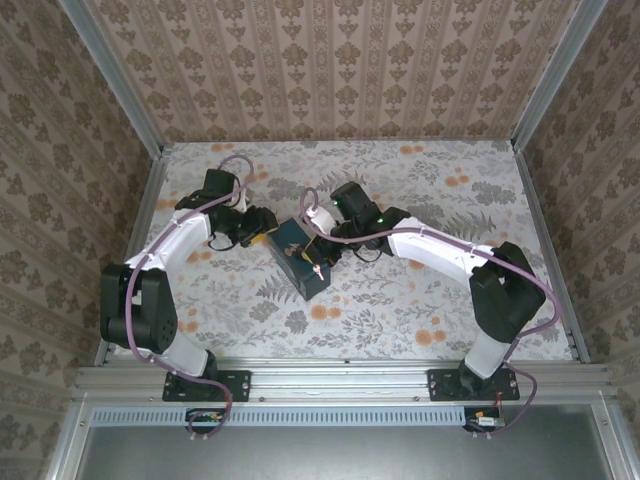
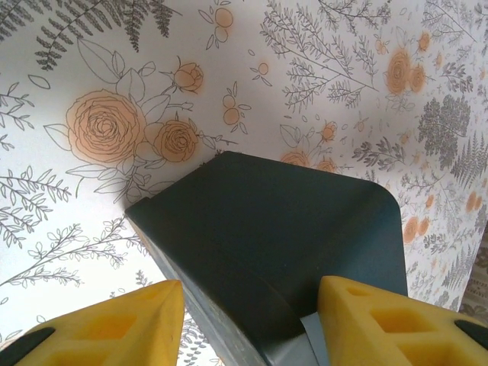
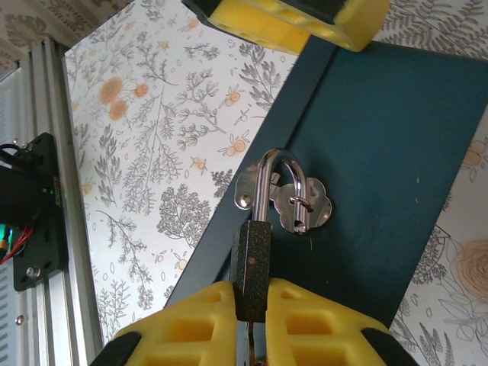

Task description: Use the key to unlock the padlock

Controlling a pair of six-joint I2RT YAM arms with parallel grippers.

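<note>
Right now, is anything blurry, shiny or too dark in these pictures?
Right wrist view: the padlock is sharp, its shackle glinting; the right fingers gripping it look slightly soft. Left wrist view: the blue tin looks nearly black. Top view: even light, no harsh shadows.

Overhead camera sits above and behind the arm bases, which line the frame's bottom edge, looking down on the whole floral table (image 1: 420, 300). The left wrist camera peers past the left gripper (image 2: 250, 305), tight on one end of the blue tin (image 2: 290, 221). The right wrist camera looks past the right gripper (image 3: 252, 293), close on the padlock (image 3: 251, 259) at lower centre. All three share the tin.
</note>
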